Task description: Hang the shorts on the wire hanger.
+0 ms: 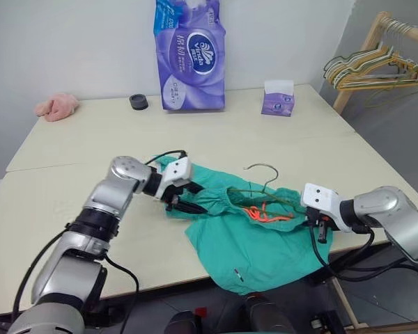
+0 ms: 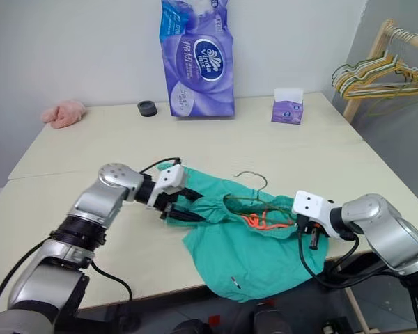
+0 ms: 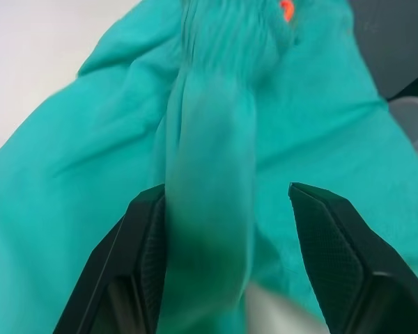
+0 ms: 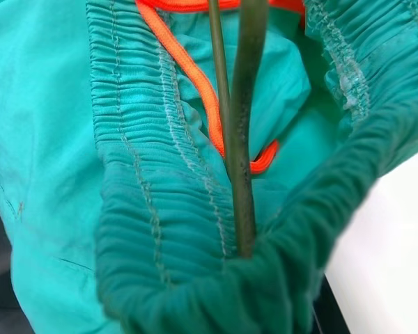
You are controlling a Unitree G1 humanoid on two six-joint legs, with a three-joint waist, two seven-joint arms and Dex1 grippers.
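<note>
Head views first: the shorts point(image 1: 254, 233) lie crumpled near the front edge of the table point(image 1: 90, 139), one leg hanging over that edge, waistband open towards the back wall. The wire hanger point(image 1: 265, 182) lies partly inside that waistband, its hook sticking out towards the back, beside the orange drawstring point(image 1: 265, 212). The left gripper point(image 1: 183, 202) sits at the waistband's left end, and the right gripper point(image 1: 319, 224) presses into the cloth at its right end. At the back stand a purple tissue pack point(image 1: 190, 56), a small tissue box point(image 1: 278, 97), a black cap point(image 1: 138, 101) and a pink cloth point(image 1: 56, 106); a rack of pale hangers point(image 1: 376, 69) is off to the right.

Left wrist view: the black fingers point(image 3: 146, 257) stand apart, a fold of teal cloth running between them against one finger, not pinched.

Right wrist view: the hanger's wire goes down into the bunched waistband right at the camera's foot. I judge the right fingers closed on that bunched cloth.

So the hanger looks threaded into both ends of the waistband, and lifting remains.
</note>
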